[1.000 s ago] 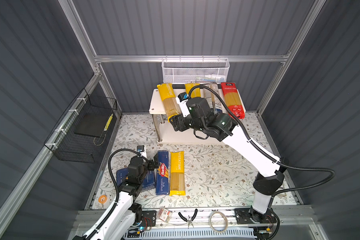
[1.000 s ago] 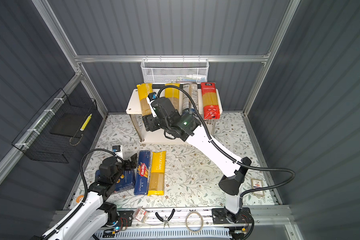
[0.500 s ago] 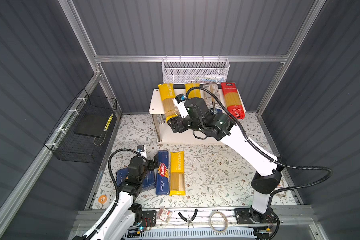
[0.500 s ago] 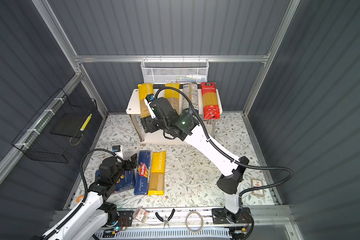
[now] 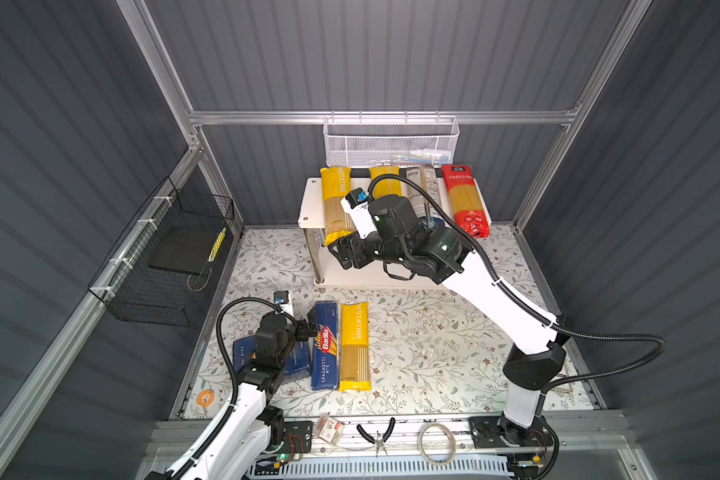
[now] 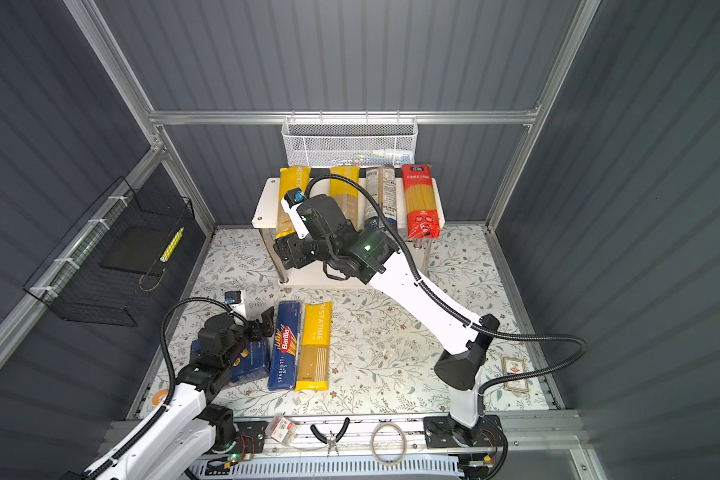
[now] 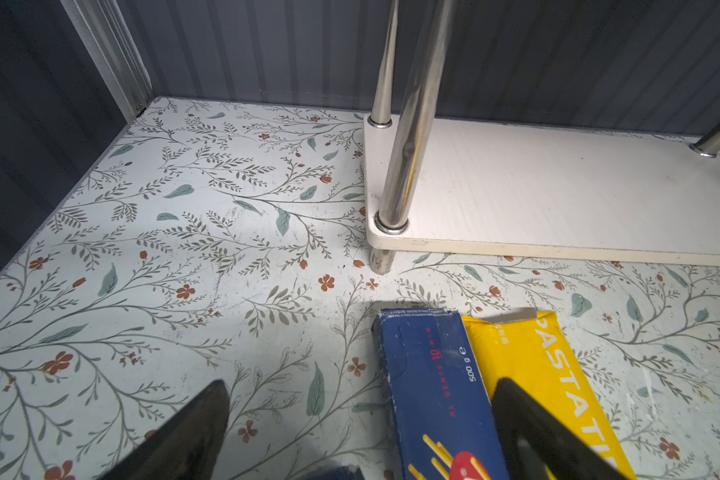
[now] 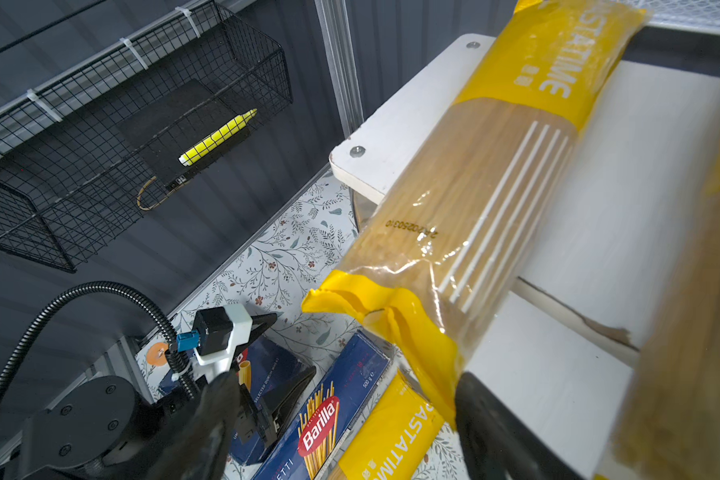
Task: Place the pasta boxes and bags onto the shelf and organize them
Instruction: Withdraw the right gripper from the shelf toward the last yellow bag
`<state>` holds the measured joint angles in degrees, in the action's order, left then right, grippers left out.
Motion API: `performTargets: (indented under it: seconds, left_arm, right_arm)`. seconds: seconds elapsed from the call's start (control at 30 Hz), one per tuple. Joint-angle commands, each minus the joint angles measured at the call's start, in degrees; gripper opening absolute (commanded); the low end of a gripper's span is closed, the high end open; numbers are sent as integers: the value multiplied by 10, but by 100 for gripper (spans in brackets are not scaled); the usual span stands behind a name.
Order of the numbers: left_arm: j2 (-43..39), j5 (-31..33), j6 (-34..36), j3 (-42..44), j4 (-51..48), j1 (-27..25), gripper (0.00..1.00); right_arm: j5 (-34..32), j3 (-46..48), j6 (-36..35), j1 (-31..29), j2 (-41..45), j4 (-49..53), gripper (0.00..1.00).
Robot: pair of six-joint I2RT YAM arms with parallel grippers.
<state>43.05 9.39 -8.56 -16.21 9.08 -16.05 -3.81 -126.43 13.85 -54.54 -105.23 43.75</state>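
right gripper [image 5: 339,251], jaws spread, hangs beside the overhanging yellow bag [image 5: 334,199]; its arm hides part of the shelf [image 5: 308,199]. left gripper [image 7: 360,388], jaws spread, hovers over the blue box [image 7: 429,374].

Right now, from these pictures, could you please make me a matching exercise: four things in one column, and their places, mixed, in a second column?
Things:
1. red bag
2. Barilla box
3. yellow pen
4. pliers

Places:
A. in the black wire basket
B. on the front rail
C. on top of the shelf
D. flat on the flowered table

Pairs: 1-C, 2-D, 3-A, 4-B
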Motion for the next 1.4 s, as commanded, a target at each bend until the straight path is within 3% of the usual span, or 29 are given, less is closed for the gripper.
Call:
performTargets:
  seconds: [0.0,0.23,0.5,0.67,0.77,1.07,1.37]
  left_arm:
    - [-1,-6,7,-10,6,0,99]
    - [-6,-3,6,-7,5,0,99]
    - [-8,-7,6,-7,6,0,99]
    - [-5,-14,10,-7,8,0,99]
    - [-2,-10,8,-10,6,0,99]
    - [-20,19,-3,-3,1,0,99]
    - [-22,35,-9,-3,-3,0,99]
  right_arm:
    - [-10,51,-17,-11,54,-19,83]
    - [-90,232,-35,-57,164,-45,88]
    - [-113,448,56,-77,290,-66,92]
    - [-176,563,99,-79,358,-53,95]
    - [-165,615,130,-79,387,-62,95]
    - [-115,731,211,-83,381,-147,99]
    - [-107,740,277,-96,369,-142,99]
